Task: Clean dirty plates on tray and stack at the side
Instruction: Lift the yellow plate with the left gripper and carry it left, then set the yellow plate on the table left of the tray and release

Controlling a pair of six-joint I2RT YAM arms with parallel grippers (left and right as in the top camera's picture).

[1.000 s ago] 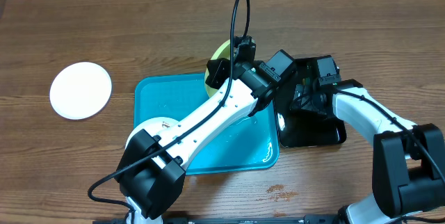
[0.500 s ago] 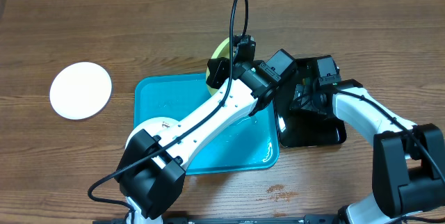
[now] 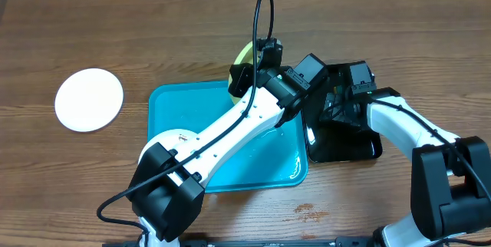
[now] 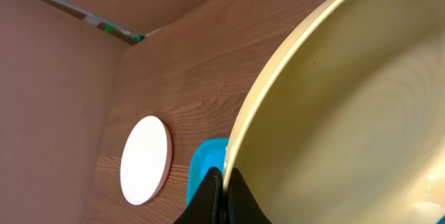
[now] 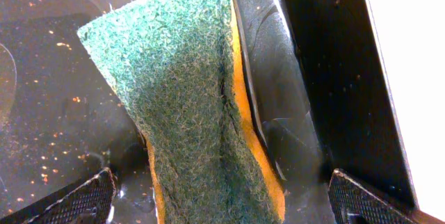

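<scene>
Rim of the yellow-green plate (image 4: pixel 348 99) is clenched in the left gripper (image 4: pixel 221 193), tilted above the turquoise tray (image 3: pixel 176 113) mid-counter, likely soon to be set down. Right gripper (image 5: pixel 226 196), released, straddles the sponge (image 5: pixel 188 78) in the black tray (image 3: pixel 360 149). White plate (image 3: pixel 89 99) lies near the left edge.

Yellow-green plate (image 3: pixel 244 52) mostly hidden behind left arm (image 3: pixel 230 128); sponge (image 5: pixel 188 99) cut off by bottom edge.

Turq tray (image 3: pixel 180 113); white plate (image 3: pixel 89 99) left; pale yel-grn plate (image 4: pixel 348 99) far mid; glossy blk tray (image 3: pixel 360 149) right; sponge (image 5: pixel 184 92) grn/orange.
</scene>
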